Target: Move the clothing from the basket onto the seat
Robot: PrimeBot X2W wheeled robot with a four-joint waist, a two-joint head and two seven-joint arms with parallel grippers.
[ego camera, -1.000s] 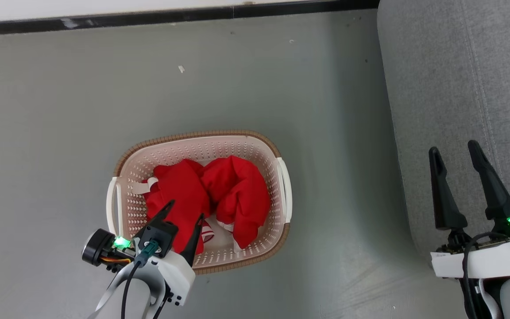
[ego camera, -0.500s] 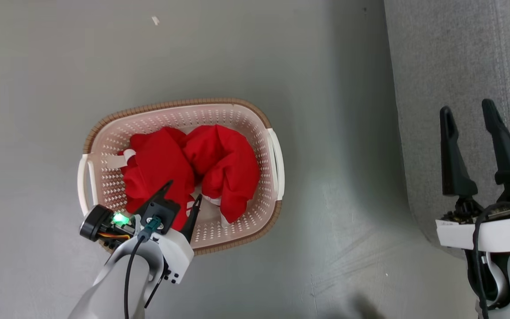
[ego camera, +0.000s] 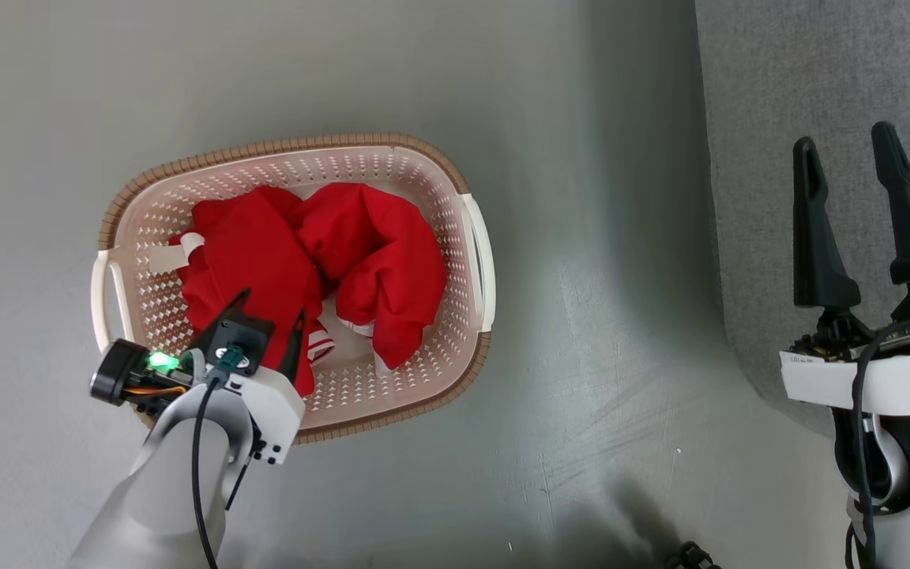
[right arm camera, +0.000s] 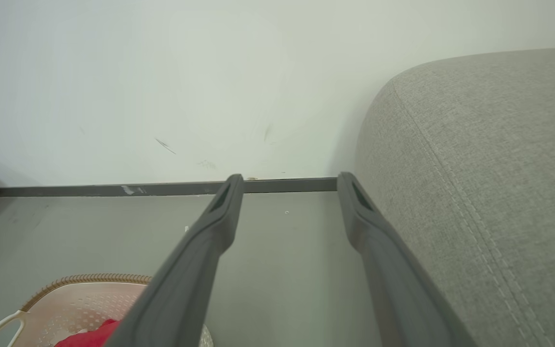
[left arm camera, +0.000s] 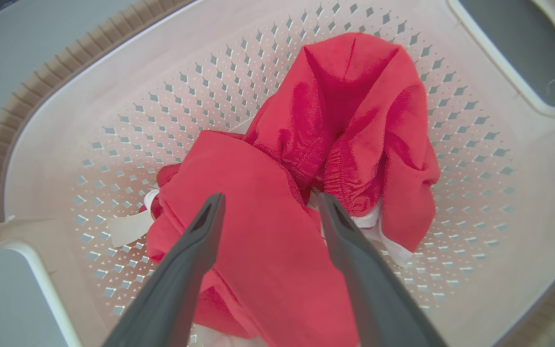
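The right end effector (right arm camera: 289, 178) spreads wide above the floor (right arm camera: 65, 231); the seat (right arm camera: 475, 168) rises right, the basket (right arm camera: 89, 279) with clothing (right arm camera: 92, 338) sits lower left.

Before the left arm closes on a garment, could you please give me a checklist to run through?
1. Left gripper open, fingers either side of the nearer garment: ok.
2. Fingers pressed into the fabric: cannot tell.
3. Clothing all inside the basket: ok.
4. The basket upright on the floor: ok.
5. Right gripper open, holding nothing, near the seat: ok.
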